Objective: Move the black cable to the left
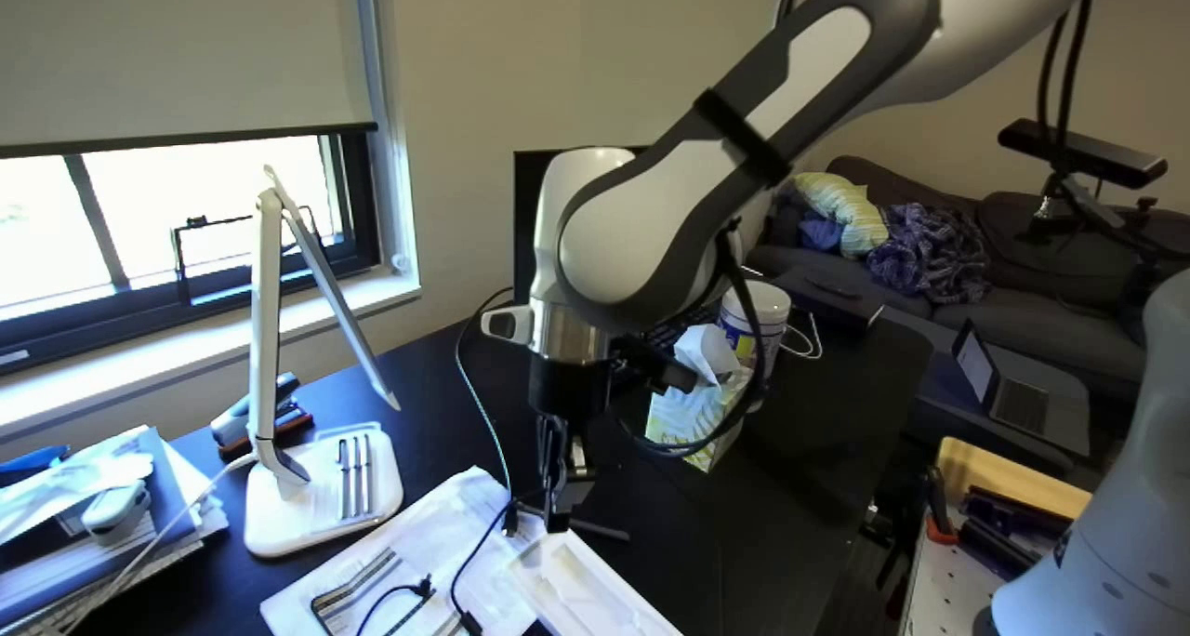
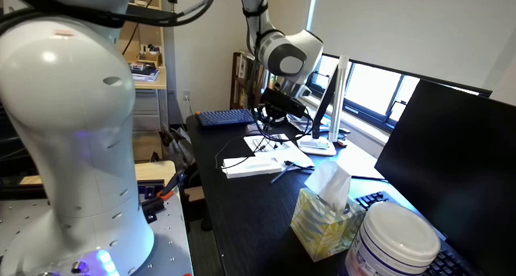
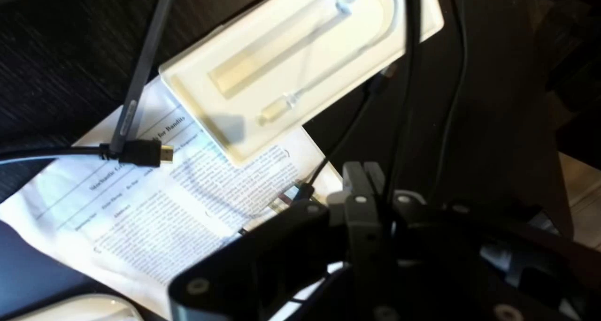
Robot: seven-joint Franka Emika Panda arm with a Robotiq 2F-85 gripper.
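The black cable is a thin dark cord. In an exterior view it bends over the white papers [image 1: 455, 580] and rises toward my fingertips. In an exterior view it curves on the desk beside the white box [image 2: 217, 155], and a strand climbs to the gripper. In the wrist view a length with small plugs [image 3: 344, 137] passes beside the fingers. My gripper [image 3: 363, 165], also in an exterior view [image 1: 556, 513], is low above the papers. Its fingers are almost together, pinching what appears to be the cable; the pinch point is dark.
A white tray-like box [image 3: 235, 138] lies on printed papers [image 1: 418, 543]. A thicker cord ends in an HDMI plug [image 3: 141, 153] beside a grey rod [image 3: 143, 67]. A white lamp base [image 1: 321, 487], a tissue box [image 2: 322, 223], a tub [image 2: 393, 239] and a keyboard [image 2: 225, 118] stand around.
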